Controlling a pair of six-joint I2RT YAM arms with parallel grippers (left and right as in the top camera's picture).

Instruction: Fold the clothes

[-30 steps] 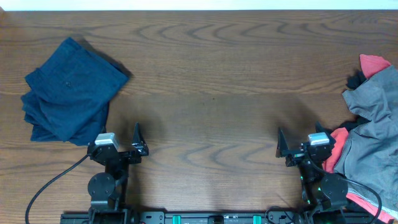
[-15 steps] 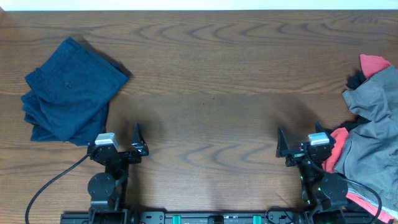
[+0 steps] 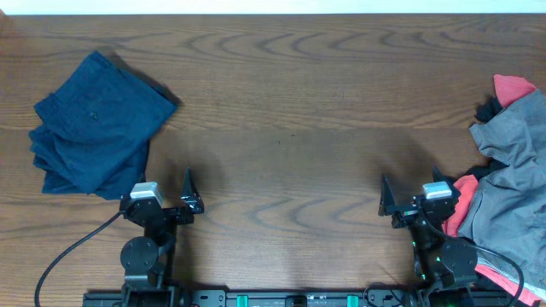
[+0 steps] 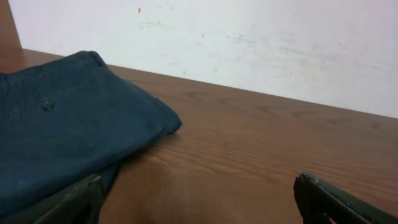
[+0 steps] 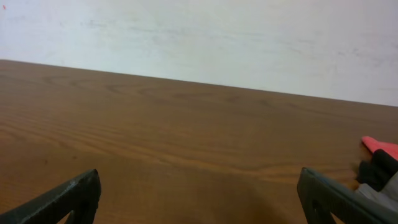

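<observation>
No change over last second: both arms idle at near edge, garments unmoved. Your left gripper (image 3: 191, 194) is spread wide and empty, just near-right of folded navy shorts (image 3: 98, 124) at left. Your right gripper (image 3: 390, 205) is spread wide and empty, beside unfolded pile at right edge: grey shorts (image 3: 512, 196), coral-red piece (image 3: 512, 87). Judgement: one garment done, pile awaits your pickup.

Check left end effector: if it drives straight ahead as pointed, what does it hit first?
Probably the navy shorts: the left finger sits at their near edge. The centre line of the left end effector runs over bare table toward the wall. Depth unclear.
</observation>
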